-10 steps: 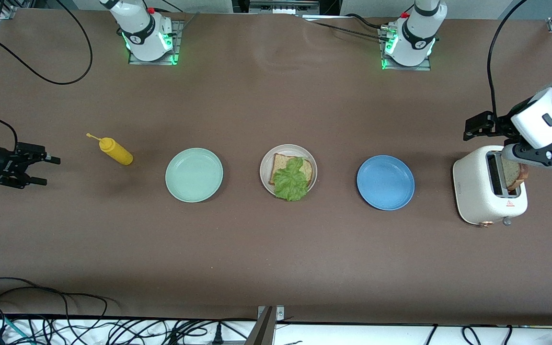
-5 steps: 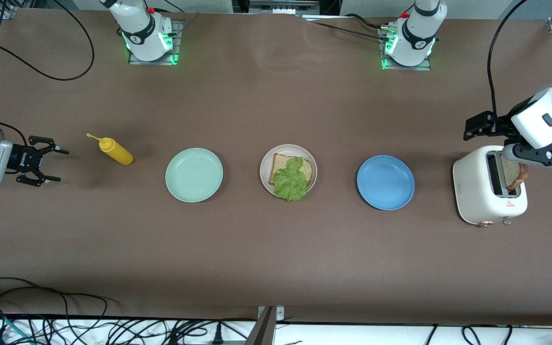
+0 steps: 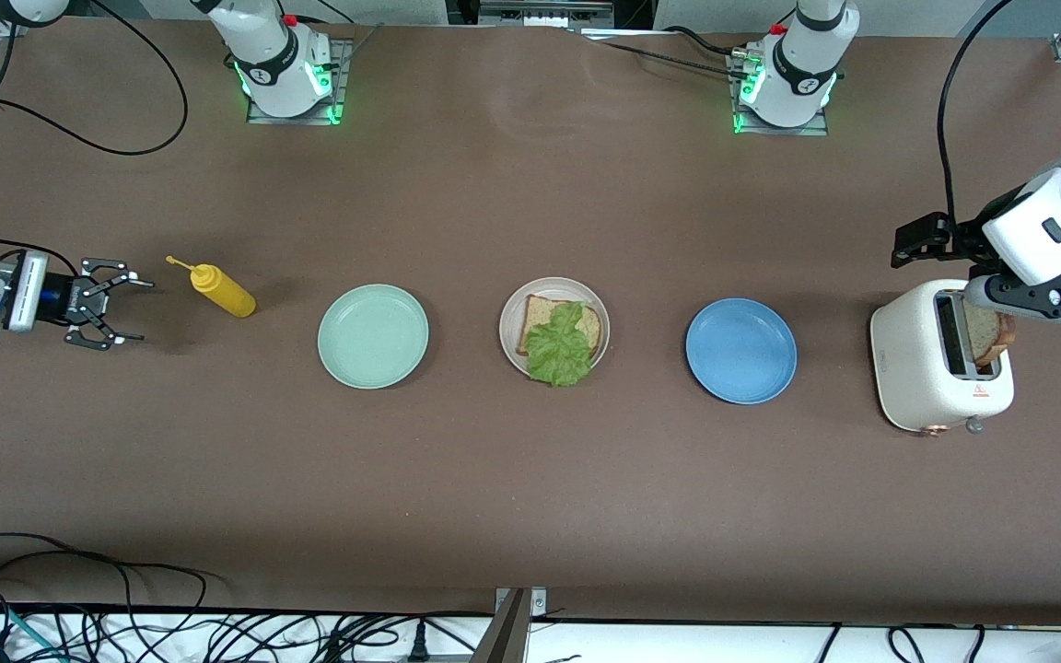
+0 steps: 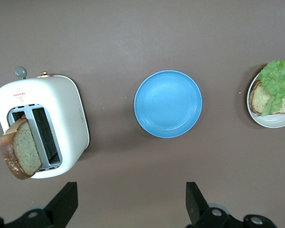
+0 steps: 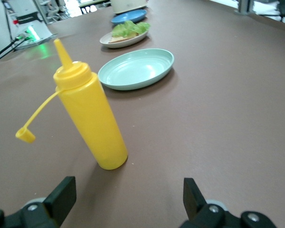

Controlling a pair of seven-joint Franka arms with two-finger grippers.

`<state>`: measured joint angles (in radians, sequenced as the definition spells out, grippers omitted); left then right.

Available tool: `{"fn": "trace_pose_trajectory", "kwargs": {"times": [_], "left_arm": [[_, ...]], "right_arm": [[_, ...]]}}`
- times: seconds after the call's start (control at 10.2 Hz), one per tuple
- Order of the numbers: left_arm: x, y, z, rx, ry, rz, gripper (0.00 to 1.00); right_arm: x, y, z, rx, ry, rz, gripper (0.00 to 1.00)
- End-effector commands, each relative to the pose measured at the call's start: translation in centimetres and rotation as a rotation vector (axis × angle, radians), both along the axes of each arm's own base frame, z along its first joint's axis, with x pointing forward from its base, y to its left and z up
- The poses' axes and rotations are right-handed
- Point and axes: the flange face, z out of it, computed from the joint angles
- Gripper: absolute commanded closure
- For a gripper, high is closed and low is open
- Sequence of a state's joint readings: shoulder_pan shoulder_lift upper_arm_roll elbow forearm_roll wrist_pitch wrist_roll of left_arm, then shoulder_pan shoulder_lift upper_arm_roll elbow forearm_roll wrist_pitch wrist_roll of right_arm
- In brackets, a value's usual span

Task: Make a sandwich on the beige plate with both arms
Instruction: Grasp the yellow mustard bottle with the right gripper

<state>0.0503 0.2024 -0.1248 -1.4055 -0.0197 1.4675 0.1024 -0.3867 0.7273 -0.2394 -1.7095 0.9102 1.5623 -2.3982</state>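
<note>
The beige plate (image 3: pixel 509 318) sits mid-table, holding one brown bread slice (image 3: pixel 538 318) with a green lettuce leaf (image 3: pixel 560 352) on top. A second bread slice (image 3: pixel 992 336) leans out of a slot of the white toaster (image 3: pixel 917 368) at the left arm's end of the table. My left gripper (image 4: pixel 131 192) hangs open and empty over the table between the toaster and the blue plate (image 4: pixel 168 103). My right gripper (image 3: pixel 139 311) is low at the right arm's end, open and empty, pointing at a yellow squeeze bottle (image 3: pixel 222 291) a short way ahead of its fingers.
A mint green plate (image 3: pixel 373 336) lies between the yellow bottle and the beige plate. The bottle's cap (image 5: pixel 25 135) dangles open on its strap. Cables run along the table's near edge and around the right arm's end.
My right gripper has moved in from the table's end toward the yellow bottle and come down lower. The left arm has not moved.
</note>
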Motion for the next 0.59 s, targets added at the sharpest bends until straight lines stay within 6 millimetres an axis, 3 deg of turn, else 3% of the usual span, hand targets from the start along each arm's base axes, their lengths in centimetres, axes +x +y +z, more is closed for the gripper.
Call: {"fn": "trace_pose_trajectory", "kwargs": {"times": [0.0,0.49], "left_arm": [[-0.3,0.2,0.6,0.003,0.007,0.007,0.00],[-0.4,0.2,0.6,0.004,0.013,0.007,0.00]], "right_arm": [[0.0,0.7,-1.5,0.061,-0.038,0.007,0.00],[1.1,4.9,-4.9,0.138,-0.040,0.015,0.00]]}}
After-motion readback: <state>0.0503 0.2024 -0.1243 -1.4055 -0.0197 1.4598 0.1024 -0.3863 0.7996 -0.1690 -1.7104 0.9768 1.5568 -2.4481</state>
